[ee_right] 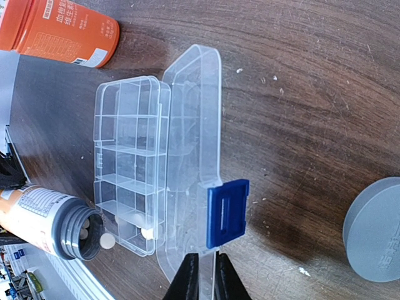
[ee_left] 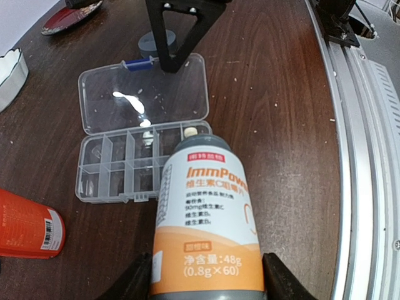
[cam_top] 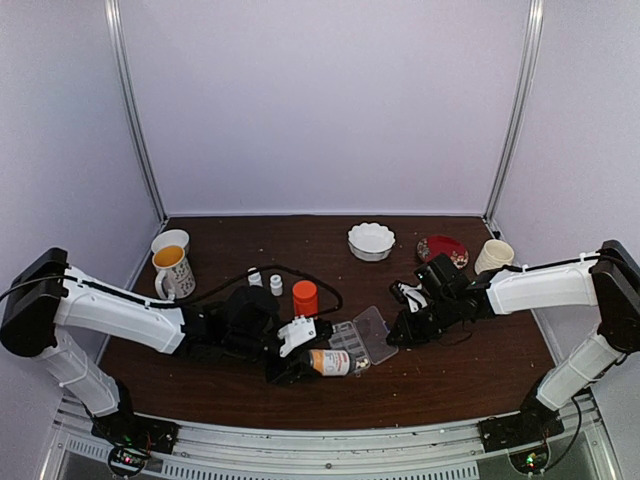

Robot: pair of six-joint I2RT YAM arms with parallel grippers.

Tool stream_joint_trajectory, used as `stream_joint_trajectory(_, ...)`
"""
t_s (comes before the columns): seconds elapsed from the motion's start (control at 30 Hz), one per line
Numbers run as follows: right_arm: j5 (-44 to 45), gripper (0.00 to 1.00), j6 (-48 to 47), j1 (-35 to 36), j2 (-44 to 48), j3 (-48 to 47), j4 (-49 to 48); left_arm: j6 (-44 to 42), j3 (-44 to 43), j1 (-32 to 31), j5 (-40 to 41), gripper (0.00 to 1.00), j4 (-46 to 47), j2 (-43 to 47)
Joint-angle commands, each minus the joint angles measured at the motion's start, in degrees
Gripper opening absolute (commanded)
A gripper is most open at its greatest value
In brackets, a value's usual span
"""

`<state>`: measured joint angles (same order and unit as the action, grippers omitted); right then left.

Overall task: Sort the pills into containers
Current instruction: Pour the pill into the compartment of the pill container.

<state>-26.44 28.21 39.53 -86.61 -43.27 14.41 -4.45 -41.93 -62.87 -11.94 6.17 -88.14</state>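
— Silver metal rail (ee_left: 369, 156) runs along the near edge of the desk (cam_top: 450, 375). Past it comes a strip of bare dark wood, grainy and flecked with pale crumbs. What sits beyond that?

— The left gripper (ee_left: 209, 284), clamped on a smooth round bottle (ee_left: 203, 212) with a white-and-orange label. It is uncapped and lies nearly level. Its grey mouth is at the near end of the organizer box (ee_right: 128, 94); whether it touches the rim I cannot tell.

— And the pills (ee_right: 147, 233)?

— Tiny, round and cream. One lies in an end cell beside the mouth, one sits right at the mouth, and more show inside the neck.

— The box itself?

— Clear, thin, hard plastic, flat and rectangular, with straight dividers. Its hinged lid (ee_left: 144, 94) lies open on the desk on the right, with a blue latch (ee_right: 227, 212) on its outer edge. The right gripper (ee_right: 205, 278) has its fingers together on that edge, just beside the latch.

— What crowds it?

— An orange bottle (cam_top: 305, 297) stands near the box, left and beyond. A grey cap (ee_right: 375, 231) rests on the wood near the lid but apart from it. The wood between the box and the rail is open.

— Further back?

— Two small white bottles (cam_top: 276, 285) stand left of the orange one. Towards the back wall, well apart from the box, are a mug (cam_top: 172, 265) with a yellow inside at far left, a white scalloped bowl (cam_top: 371, 241), a red plate (cam_top: 442, 248) and a cream cup (cam_top: 493, 256).
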Motion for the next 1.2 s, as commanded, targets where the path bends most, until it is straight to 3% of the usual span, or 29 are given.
stream_joint_trajectory(0.0, 1.4, 0.09, -1.0, 0.4, -0.5, -0.8, 0.1, -0.1, -3.9, -0.5, 0.3, 0.0, -3.7, -0.9)
stream_joint_trajectory(0.13, 1.4, 0.09, -1.0, 0.4, -0.8, -0.8, 0.0, 0.2, 0.4, -0.5, 1.3, 0.0, 3.2, -0.3)
stream_joint_trajectory(0.23, 1.3, 0.09, -0.8, 0.4, -0.5, -0.6, -0.3, 0.7, -2.0, -0.5, 1.3, 0.0, -1.1, 0.3)
stream_joint_trajectory(0.53, 1.4, 0.09, -0.9, 0.4, -0.4, -0.7, -0.1, 2.2, 2.4, -0.5, 2.1, 0.0, 7.4, 1.8)
stream_joint_trajectory(0.77, 1.6, 0.09, -0.9, 0.4, 0.0, -0.6, 0.4, 1.5, 1.6, -0.6, 2.4, 0.0, 4.5, 5.6)
stream_joint_trajectory(0.93, 1.6, 0.09, -0.7, 0.4, 0.0, -0.7, 0.1, 1.2, 1.1, -0.5, 0.8, 0.0, 3.8, 0.3)
stream_joint_trajectory(1.17, 1.9, 0.09, -1.0, 0.4, 0.6, -0.7, 0.8, 1.1, -0.1, -0.7, 2.0, 0.0, 3.2, 0.2)
